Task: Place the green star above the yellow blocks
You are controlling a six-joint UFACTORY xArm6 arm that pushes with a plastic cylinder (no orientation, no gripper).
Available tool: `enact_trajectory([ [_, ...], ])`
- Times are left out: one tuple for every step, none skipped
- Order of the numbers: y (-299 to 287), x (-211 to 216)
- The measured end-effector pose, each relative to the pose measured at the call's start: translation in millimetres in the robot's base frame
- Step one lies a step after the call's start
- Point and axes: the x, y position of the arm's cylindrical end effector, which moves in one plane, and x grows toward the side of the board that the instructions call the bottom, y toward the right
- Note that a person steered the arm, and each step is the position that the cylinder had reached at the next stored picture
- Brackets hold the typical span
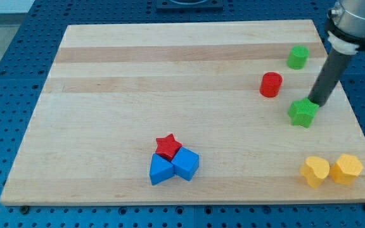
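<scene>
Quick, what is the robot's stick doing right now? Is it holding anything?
My tip: no gripper, so it holds nothing; it sits against the upper right edge of the green star, above the yellow blocks.

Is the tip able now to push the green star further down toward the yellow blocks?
Probably yes. My tip sits at the green star's upper right edge, and bare board lies between it and the yellow blocks below.

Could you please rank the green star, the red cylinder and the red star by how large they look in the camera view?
1. green star, touching my tip
2. red star and red cylinder: these look alike, and the red star lies nearer the view's bottom, so I will not rank them.
</scene>
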Motion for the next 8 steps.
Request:
enact_trajectory([
  [-24, -9],
  [-45, 20],
  [-27, 45],
  [-6, 63],
  [-11, 63],
  [-11, 67],
  [-11, 82],
  [-11, 85],
])
